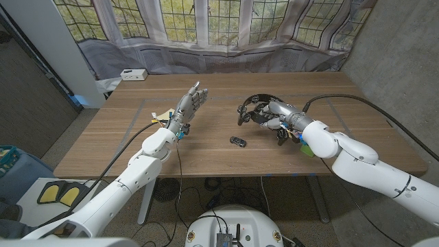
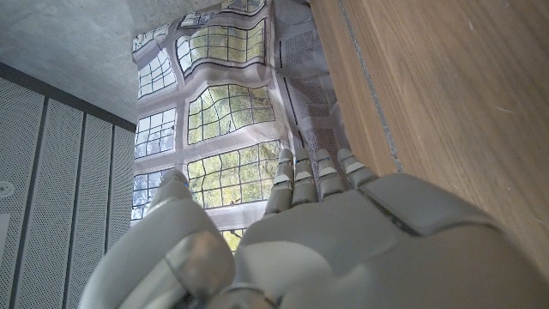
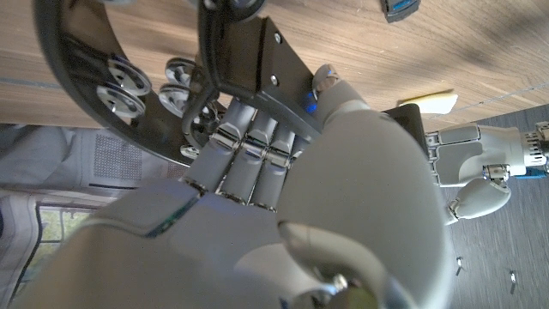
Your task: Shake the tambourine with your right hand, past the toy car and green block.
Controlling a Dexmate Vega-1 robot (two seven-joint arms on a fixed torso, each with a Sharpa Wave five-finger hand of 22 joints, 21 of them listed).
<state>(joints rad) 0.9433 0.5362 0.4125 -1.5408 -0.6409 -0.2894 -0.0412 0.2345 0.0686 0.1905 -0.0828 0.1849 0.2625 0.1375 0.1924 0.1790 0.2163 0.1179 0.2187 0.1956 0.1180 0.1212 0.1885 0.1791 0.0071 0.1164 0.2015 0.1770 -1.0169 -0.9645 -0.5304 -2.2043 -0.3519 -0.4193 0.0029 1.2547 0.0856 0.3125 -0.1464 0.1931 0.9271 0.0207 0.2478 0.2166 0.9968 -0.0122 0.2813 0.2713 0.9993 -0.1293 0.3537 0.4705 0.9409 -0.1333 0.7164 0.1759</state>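
Note:
My right hand (image 1: pixel 276 114) grips the black tambourine (image 1: pixel 255 103) just above the table's middle right; its fingers (image 3: pixel 244 159) wrap the rim (image 3: pixel 249 51), with silver jingles (image 3: pixel 116 90) beside them. The small dark toy car (image 1: pixel 238 141) lies on the wood in front of the tambourine, and its blue end (image 3: pixel 399 7) shows at the right wrist view's edge. A sliver of the green block (image 1: pixel 306 151) peeks out beside my right forearm. My left hand (image 1: pixel 191 103) stands raised over the table's left half, fingers straight and apart, holding nothing.
A white box (image 1: pixel 133 74) sits at the wooden table's (image 1: pixel 206 165) far left corner. A pale yellow piece (image 3: pixel 426 103) lies on the wood near my left wrist. A curtain printed with windows hangs behind the table.

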